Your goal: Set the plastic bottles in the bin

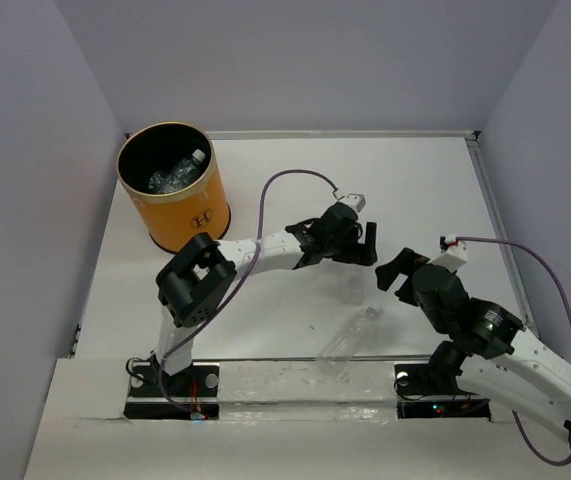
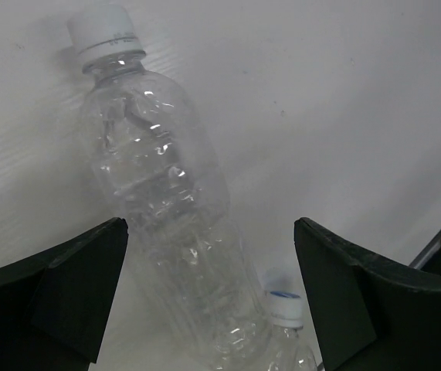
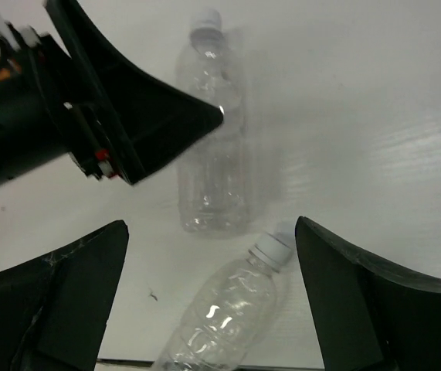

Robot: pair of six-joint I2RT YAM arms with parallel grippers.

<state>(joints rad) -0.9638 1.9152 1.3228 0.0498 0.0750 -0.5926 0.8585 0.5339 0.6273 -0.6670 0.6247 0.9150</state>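
Observation:
Two clear plastic bottles lie on the white table. One bottle [image 1: 354,288] with a white cap lies just below my left gripper [image 1: 363,250], which is open and empty above it. In the left wrist view this bottle [image 2: 158,178] runs between the open gripper [image 2: 208,232]. The second bottle [image 1: 343,343] lies nearer the front edge, its white cap [image 2: 282,305] by the first one's base. My right gripper [image 3: 211,232] is open and empty above the second bottle [image 3: 228,313], with the first bottle [image 3: 211,147] beyond. The orange bin [image 1: 190,215] stands at the back left with several bottles [image 1: 178,172] inside.
The left arm's gripper body [image 3: 127,116] reaches into the right wrist view, close over the first bottle. The two grippers [image 1: 395,275] hang near each other at the table's middle. Grey walls close in the table on three sides.

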